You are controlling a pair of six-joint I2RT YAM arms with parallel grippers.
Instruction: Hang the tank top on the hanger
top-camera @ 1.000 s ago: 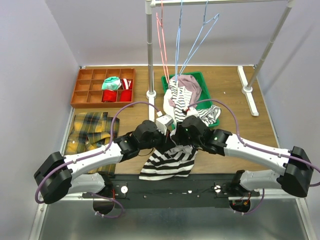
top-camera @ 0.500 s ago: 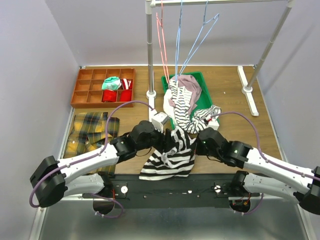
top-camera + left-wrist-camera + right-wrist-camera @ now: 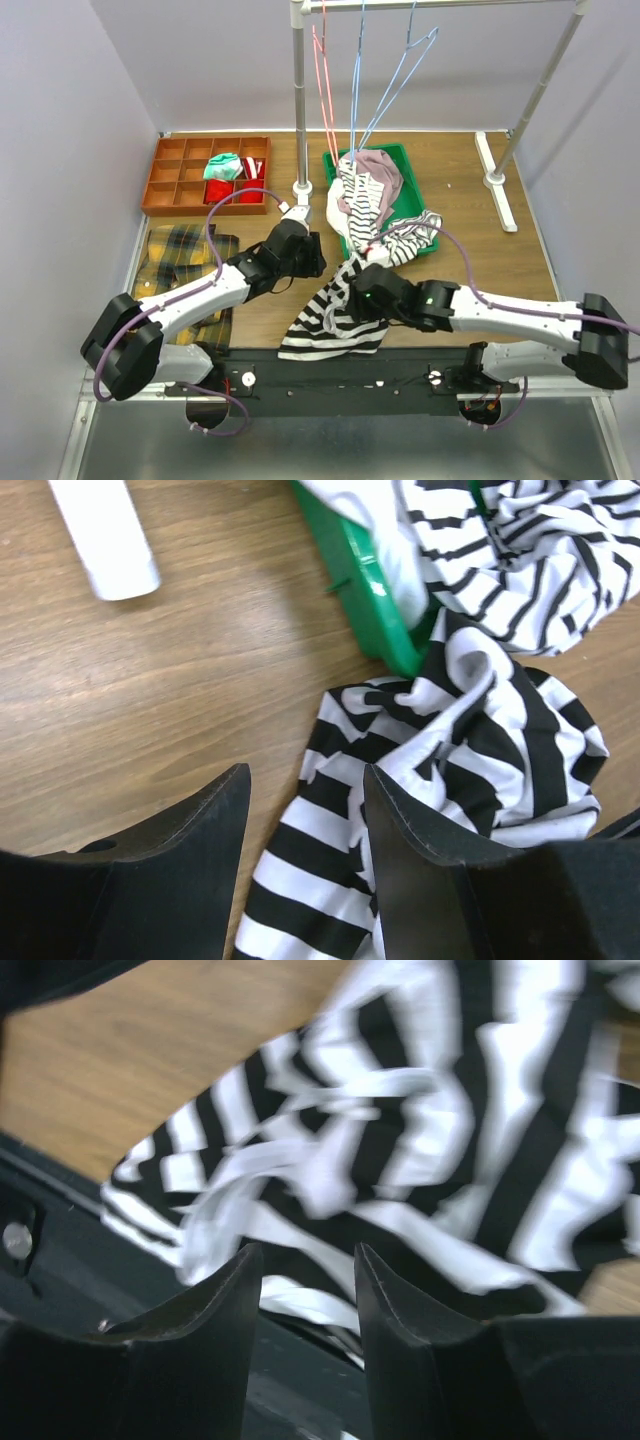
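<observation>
The tank top [image 3: 335, 318], in wide black-and-white stripes, lies crumpled on the wooden table at its near edge, partly over the black strip. It shows in the left wrist view [image 3: 470, 730] and, blurred, in the right wrist view [image 3: 420, 1150]. My left gripper [image 3: 312, 258] is open just left of the top's upper end, with its jaws [image 3: 307, 775] over the cloth's edge and holding nothing. My right gripper [image 3: 352, 300] is open over the top's right side, empty [image 3: 308, 1252]. The light-blue hanger [image 3: 395, 85] hangs from the rail at the back.
A green bin [image 3: 408, 165] holds a pink garment and finer striped cloth, and its corner shows in the left wrist view [image 3: 375, 590]. A red hanger hangs beside the rack pole [image 3: 299, 100]. A brown compartment tray [image 3: 165, 175] and a plaid cloth [image 3: 180, 262] lie at the left.
My left gripper let go of the tank top and drew back to the left. The top dropped flatter on the table. My right arm swung left over the top.
</observation>
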